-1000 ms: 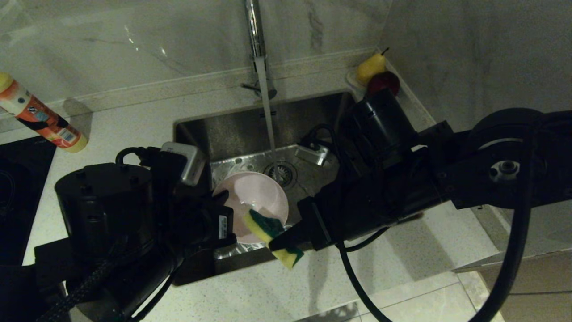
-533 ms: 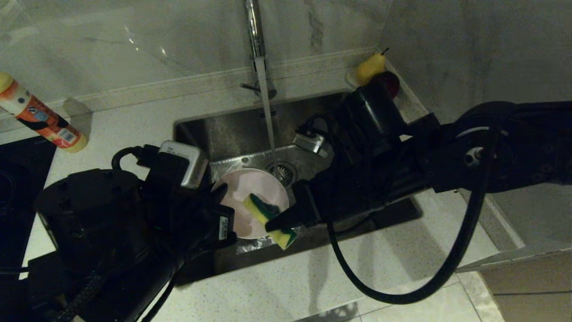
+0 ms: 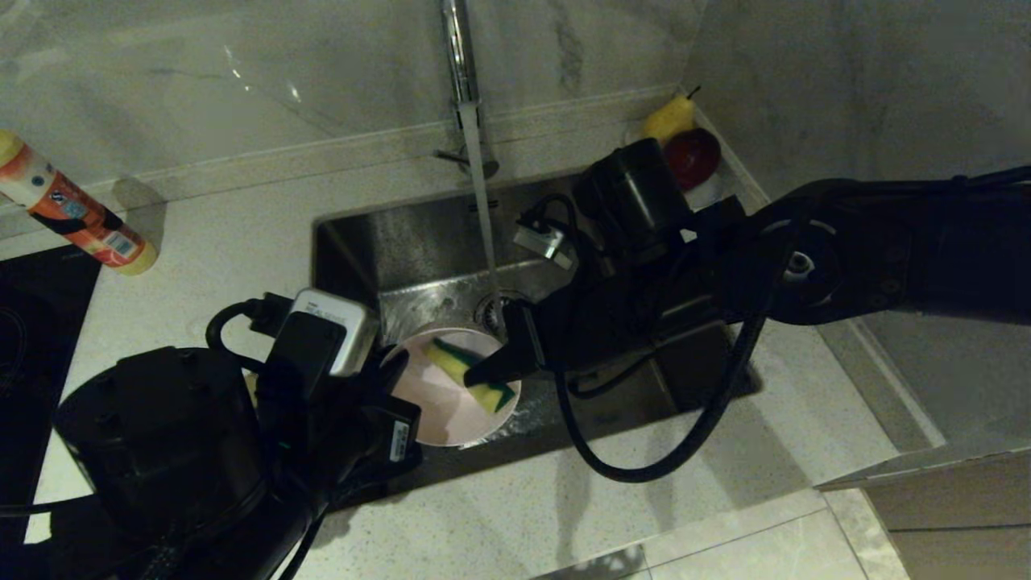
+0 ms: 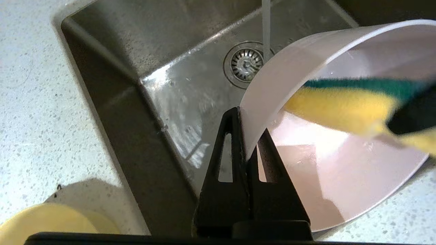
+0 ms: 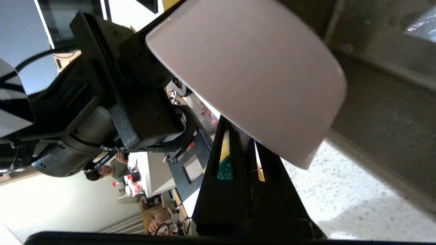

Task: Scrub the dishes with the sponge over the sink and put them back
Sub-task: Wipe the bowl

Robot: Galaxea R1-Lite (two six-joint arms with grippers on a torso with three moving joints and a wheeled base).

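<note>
Where sink (image 3: pixel 419 234) rim nears, sponge (image 3: pixel 467 372) inside pink bowl (image 3: pixel 439 403)

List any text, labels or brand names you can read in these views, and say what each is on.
No text here can be read.
Orange and white bottle on the counter: printed label, too small and blurred to read.
White sticker on the left gripper's body: print too small to read.
Pink bowl, sponge and sink: no markings visible.
</note>
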